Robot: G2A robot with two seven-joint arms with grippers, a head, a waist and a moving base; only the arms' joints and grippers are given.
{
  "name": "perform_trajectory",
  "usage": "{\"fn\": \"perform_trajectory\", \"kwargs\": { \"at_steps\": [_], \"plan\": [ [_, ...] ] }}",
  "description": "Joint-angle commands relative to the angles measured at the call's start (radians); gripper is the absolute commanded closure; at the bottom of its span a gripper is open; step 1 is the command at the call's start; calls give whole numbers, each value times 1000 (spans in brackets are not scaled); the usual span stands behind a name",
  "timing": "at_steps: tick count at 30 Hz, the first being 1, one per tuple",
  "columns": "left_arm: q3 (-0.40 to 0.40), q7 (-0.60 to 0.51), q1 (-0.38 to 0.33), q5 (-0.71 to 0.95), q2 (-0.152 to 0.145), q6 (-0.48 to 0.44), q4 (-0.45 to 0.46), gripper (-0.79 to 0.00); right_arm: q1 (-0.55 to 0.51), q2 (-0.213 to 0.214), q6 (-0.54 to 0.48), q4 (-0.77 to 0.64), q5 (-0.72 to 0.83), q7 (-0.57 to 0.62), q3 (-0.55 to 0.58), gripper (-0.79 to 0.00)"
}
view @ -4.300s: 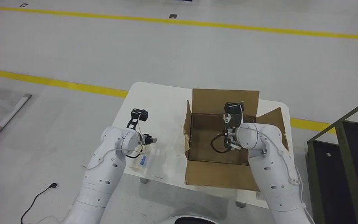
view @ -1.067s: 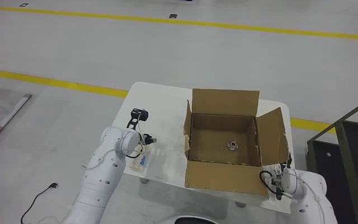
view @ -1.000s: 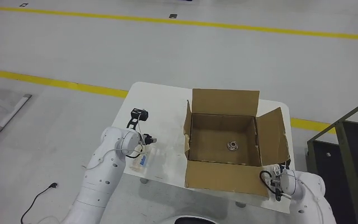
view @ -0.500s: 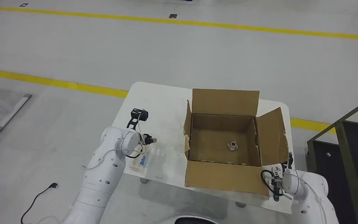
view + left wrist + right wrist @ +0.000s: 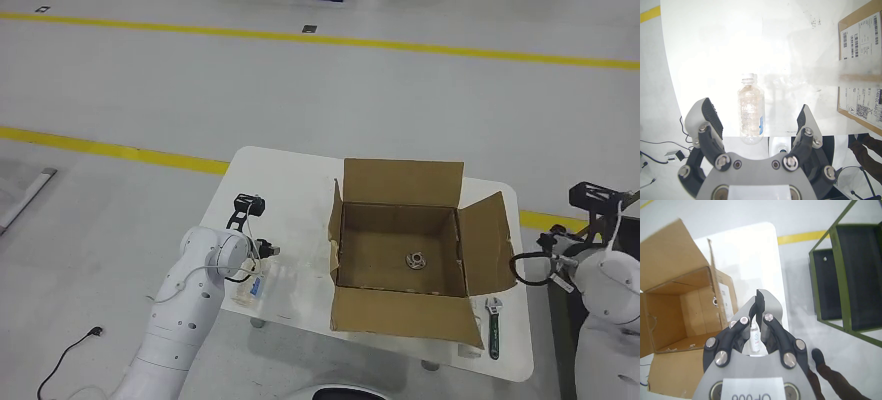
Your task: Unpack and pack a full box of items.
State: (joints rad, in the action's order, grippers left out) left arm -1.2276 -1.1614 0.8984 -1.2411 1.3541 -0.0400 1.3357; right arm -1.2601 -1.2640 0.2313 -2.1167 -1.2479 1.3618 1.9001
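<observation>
An open cardboard box point(image 5: 400, 300) stands in the middle of the white table point(image 5: 290, 180), with a small metal ring point(image 5: 413, 260) on its floor. A clear plastic bottle point(image 5: 751, 113) lies on the table left of the box, its base over the near edge. My left gripper point(image 5: 755, 104) hangs open above it, one finger on each side, apart from it. My right gripper point(image 5: 758, 302) is shut on nothing, raised beyond the table's right edge beside the box point(image 5: 677, 294). A green-handled wrench point(image 5: 493, 325) lies on the table right of the box.
A small white bottle point(image 5: 755, 336) lies below the right gripper, near the table's front right corner point(image 5: 468, 350). A green metal rack point(image 5: 848, 275) stands on the floor to the right of the table. The box's flaps stand open on all sides.
The right arm left the box, paused at the table's front right corner, then swung up and out to the right. The wrench now lies there. The left arm kept still.
</observation>
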Motion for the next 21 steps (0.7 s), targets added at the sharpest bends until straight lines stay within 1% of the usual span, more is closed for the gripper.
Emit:
{"fn": "perform_trajectory", "kwargs": {
  "at_steps": [1, 5, 7, 9, 12, 14, 16, 17, 18, 19, 21],
  "plan": [
    [0, 0, 0, 0, 0, 0, 0, -785, 40, -1, 8, -22, 47, -4, -43, 0],
    [0, 0, 0, 0, 0, 0, 0, -785, 98, -4, -3, -20, 86, 11, -182, 0],
    [0, 0, 0, 0, 0, 0, 0, -785, 116, -3, -33, 11, 28, 19, -278, 0],
    [0, 0, 0, 0, 0, 0, 0, -785, 132, -7, -36, 57, -18, 35, -379, 0],
    [0, 0, 0, 0, 0, 0, 0, -785, 156, -14, -45, 164, -84, 65, -508, 0],
    [0, 0, 0, 0, 0, 0, 0, -785, 165, -17, -40, 244, -173, 58, -576, 0],
    [0, 0, 0, 0, 0, 0, 0, -785, 175, -25, -1, 333, -177, 66, -618, 0],
    [0, 0, 0, 0, 0, 0, 0, -785, 181, -28, 0, 373, -187, 53, -638, 0],
    [0, 0, 0, 0, 0, 0, 0, -785, 187, -30, 10, 419, -198, 56, -652, -188],
    [0, 0, 0, 0, 0, 0, 0, -785, 198, -34, 23, 447, -198, 51, -663, -237],
    [0, 0, 0, 0, 0, 0, 0, -785, 219, -40, 31, 508, -194, 52, -684, -225]
  ]
}}
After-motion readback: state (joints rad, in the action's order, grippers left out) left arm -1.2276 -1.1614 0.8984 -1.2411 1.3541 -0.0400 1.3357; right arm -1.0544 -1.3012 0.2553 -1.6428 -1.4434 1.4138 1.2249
